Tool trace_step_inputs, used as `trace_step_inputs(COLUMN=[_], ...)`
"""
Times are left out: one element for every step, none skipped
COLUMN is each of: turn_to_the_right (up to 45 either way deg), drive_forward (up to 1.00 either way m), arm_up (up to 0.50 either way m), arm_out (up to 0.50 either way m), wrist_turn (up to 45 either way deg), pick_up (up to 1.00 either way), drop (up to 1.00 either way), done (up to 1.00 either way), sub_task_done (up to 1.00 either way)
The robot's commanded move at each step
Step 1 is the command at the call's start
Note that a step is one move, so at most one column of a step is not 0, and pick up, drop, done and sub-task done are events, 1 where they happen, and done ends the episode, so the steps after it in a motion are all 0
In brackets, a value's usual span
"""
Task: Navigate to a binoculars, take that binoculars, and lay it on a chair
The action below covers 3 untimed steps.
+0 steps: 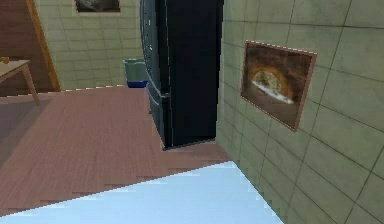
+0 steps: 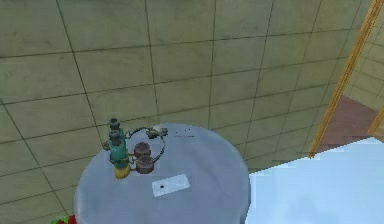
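Presently, the arm side view looks down on a round table with a grey top, standing against a tiled wall. Two items sit on the top. Toward its left edge stands a green item, upright, yellowish at the base. Just beside it on the right is a small dark part of it, with a thin loop lying at its far side. By place and outline this green item is the likeliest match for the binoculars, but it is too small to confirm. A white card lies flat nearer the table's front, apart from it. A pale slab takes up that view's lower right corner, and wooden trim runs up the right edge.

The state of the jaws cannot be told, nor whether anything is held.

The forward view faces a tall dark cabinet standing on a reddish floor, close against the tiled wall on the right. A framed picture hangs on that wall. A bluish bin stands just behind the cabinet's left side. A wooden table is at the far left edge.
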Motion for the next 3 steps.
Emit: trace_step_inputs(turn_to_the_right=[0.0,0.0,0.0], drive_forward=[0.00,0.00,0.00], arm_up=[0.50,0.38,0.00], arm_out=[0.00,0.00,0.30], wrist_turn=[0.0,0.0,0.0], pick_up=[0.00,0.00,0.00], drop=[0.00,0.00,0.00], done=[0.00,0.00,0.00], sub_task_done=[0.00,0.00,0.00])
